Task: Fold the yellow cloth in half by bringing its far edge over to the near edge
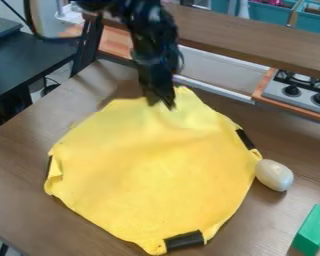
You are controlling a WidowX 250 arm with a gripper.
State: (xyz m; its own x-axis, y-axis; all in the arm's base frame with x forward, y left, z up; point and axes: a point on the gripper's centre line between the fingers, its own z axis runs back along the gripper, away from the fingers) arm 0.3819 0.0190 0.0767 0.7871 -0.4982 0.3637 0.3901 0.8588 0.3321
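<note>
The black gripper (161, 102) hangs down from the top of the camera view, its tips at the upper edge of a yellow cloth (156, 170). Whether it pinches the cloth there I cannot tell. Spread over much of the wooden table, the cloth has a roughly round outline, with small folds along its rim and a raised crease near the gripper. Black strips show at its right, left and bottom edges. A whitish, egg-shaped object (274, 175) lies against or just beside the cloth's right edge. Farther toward the lower right is a green block (313, 230).
The brown wooden table (19, 167) carries all of this. Behind it stand a wooden ledge (256, 42) and a toy stove (299, 90) at the upper right. Teal bins (268, 14) are at the top, and a dark side table (29, 57) is at the upper left.
</note>
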